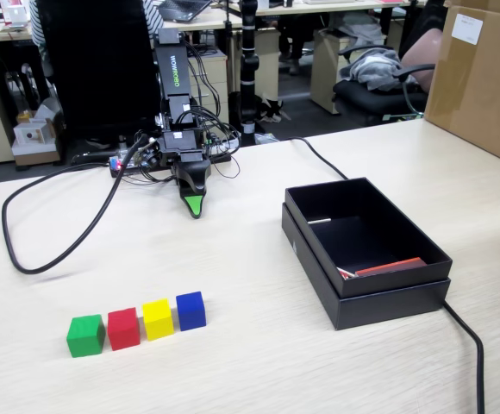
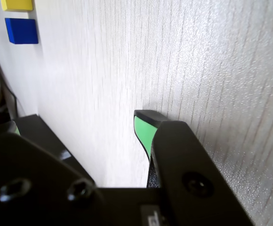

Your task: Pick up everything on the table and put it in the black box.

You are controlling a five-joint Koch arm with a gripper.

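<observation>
Nothing is packed yet: the green cube (image 1: 85, 335), red cube (image 1: 123, 328), yellow cube (image 1: 158, 317) and blue cube (image 1: 190, 310) sit on the worktop (image 1: 259, 362), the black box (image 1: 362, 250) holds none, and the claw (image 1: 196, 205) grips nothing, its opening unclear.

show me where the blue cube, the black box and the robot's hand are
blue cube (image 1: 190, 310): fixed view, front face.
black box (image 1: 386, 304): fixed view, outer front wall.
hand (image 1: 196, 206): fixed view, green tip, just above the table.
</observation>
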